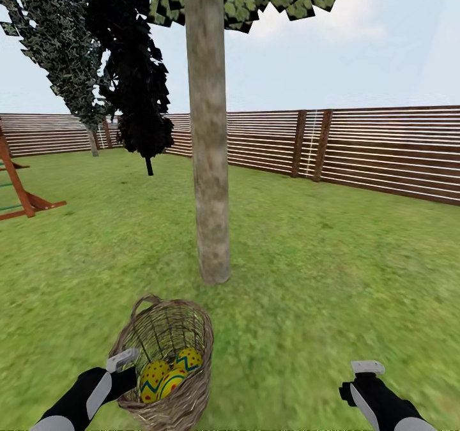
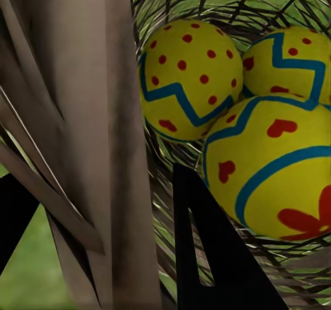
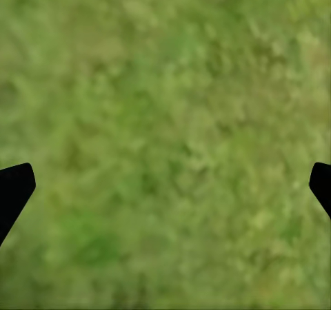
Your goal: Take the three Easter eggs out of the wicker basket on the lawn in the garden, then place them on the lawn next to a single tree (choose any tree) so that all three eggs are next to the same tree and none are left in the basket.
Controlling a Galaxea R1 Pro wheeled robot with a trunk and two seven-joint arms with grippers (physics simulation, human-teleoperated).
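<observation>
Eggs: all three Easter eggs (image 1: 165,375) sit in the wicker basket (image 1: 191,393), none out yet.
Basket: tilted, near the tree (image 1: 209,163).
Left gripper (image 1: 122,362): my fingers straddle the basket wall, one inside; clenched on the rim, I judge.
Right gripper (image 3: 165,186): spread wide over the lawn (image 3: 165,83), holding nothing.
Left: every egg to place by the trunk.

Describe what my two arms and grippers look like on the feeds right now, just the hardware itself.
In the head view both arms are black with pale grey-white panels along the forearm. The left gripper and right gripper end in light grey, blocky tips. In the wrist views the fingers are flat, matte black and wedge-shaped; one has a triangular cut-out. No cables or markings are visible.
</observation>
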